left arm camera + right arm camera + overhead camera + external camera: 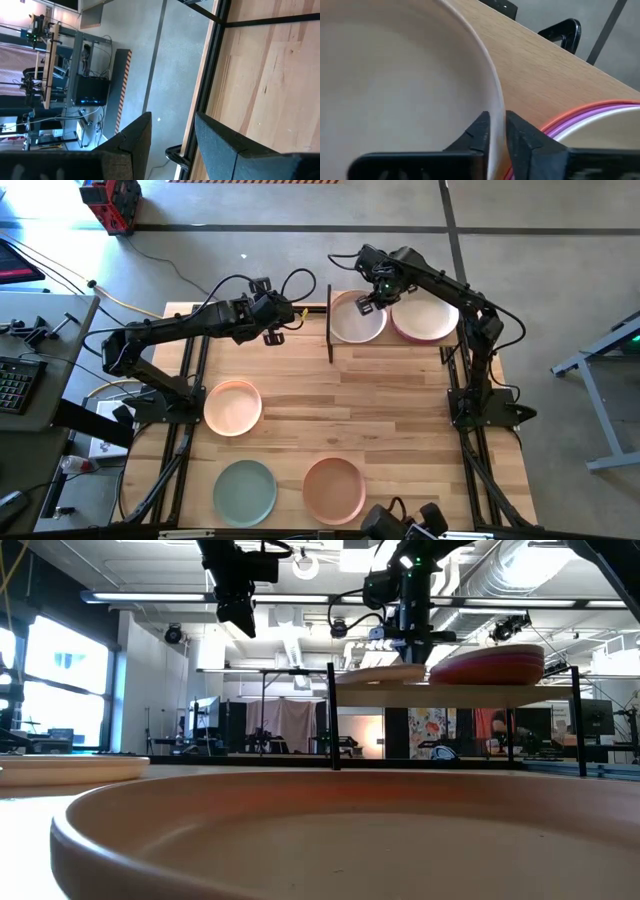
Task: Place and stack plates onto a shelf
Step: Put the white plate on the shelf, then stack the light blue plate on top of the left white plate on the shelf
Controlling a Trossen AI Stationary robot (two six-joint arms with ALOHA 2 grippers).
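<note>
The off-white plate [356,320] lies on the shelf [395,345], beside a stack of plates [425,320]; my right gripper [366,302] straddles its rim, fingers [477,135] barely parted. My left gripper [272,336] hangs open above the counter [400,420].
</note>
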